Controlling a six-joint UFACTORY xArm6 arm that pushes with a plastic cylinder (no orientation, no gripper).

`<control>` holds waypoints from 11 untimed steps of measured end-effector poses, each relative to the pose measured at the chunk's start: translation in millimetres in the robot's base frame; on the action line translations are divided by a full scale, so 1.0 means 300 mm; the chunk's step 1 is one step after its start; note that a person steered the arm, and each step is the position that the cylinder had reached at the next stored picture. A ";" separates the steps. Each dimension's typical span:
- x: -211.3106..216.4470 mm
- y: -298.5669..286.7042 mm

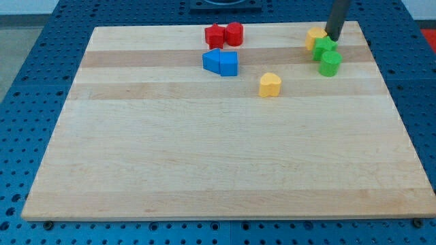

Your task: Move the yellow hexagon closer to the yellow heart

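Note:
The yellow hexagon (315, 37) lies near the board's top right, touching a green star-like block (324, 47). The yellow heart (270, 85) lies lower and to the left, apart from it. My tip (333, 37) stands just right of the yellow hexagon, at the upper edge of the green star-like block; the dark rod rises out of the view's top.
A green cylinder (330, 63) sits just below the green star-like block. Two red blocks (224, 34) lie together at top centre. Two blue blocks (221, 62) lie together below them. The wooden board (204, 156) ends just above the hexagon.

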State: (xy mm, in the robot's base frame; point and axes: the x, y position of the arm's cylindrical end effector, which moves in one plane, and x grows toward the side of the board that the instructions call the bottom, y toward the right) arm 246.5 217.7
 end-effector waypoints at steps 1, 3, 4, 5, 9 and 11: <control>-0.006 -0.046; -0.014 -0.169; -0.061 -0.178; -0.096 -0.221; -0.001 -0.258; 0.100 -0.261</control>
